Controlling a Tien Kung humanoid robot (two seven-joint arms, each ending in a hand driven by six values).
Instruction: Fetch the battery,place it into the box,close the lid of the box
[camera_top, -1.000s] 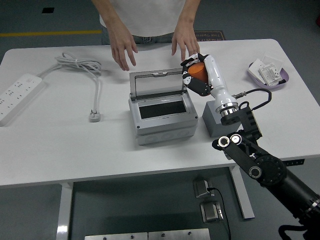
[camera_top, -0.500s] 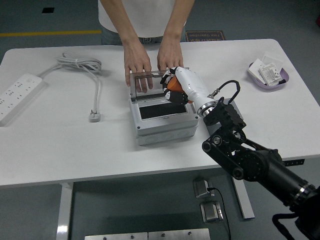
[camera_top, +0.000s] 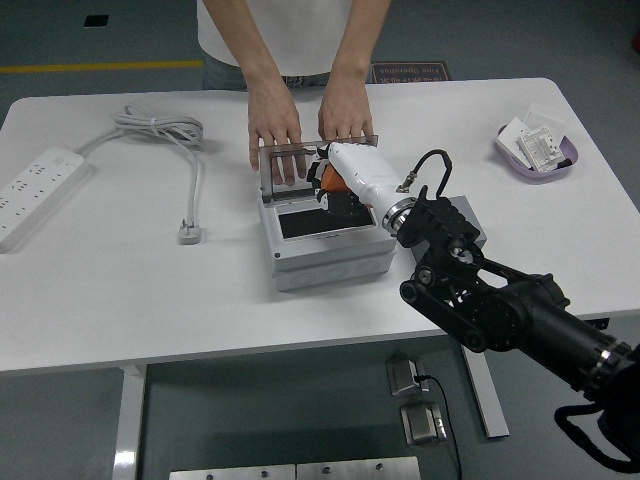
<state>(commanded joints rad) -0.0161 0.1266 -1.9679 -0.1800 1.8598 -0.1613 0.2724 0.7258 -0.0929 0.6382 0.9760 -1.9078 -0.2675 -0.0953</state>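
A grey box (camera_top: 330, 255) stands mid-table with its clear lid (camera_top: 300, 165) raised upright at the back. My right hand (camera_top: 332, 183) is over the box's open top, shut on an orange battery (camera_top: 328, 175) that shows between the fingers. A person at the far side holds the lid with both hands (camera_top: 275, 130), one at each end. My left hand is out of view.
A white power strip (camera_top: 35, 190) and coiled cable with plug (camera_top: 188, 232) lie at the left. A purple dish (camera_top: 540, 152) of small parts sits at the back right. A grey block (camera_top: 470, 225) is partly hidden behind my right forearm.
My right hand has carried the battery left and down from beside the lid to over the box opening. The person's hands moved from the table onto the lid.
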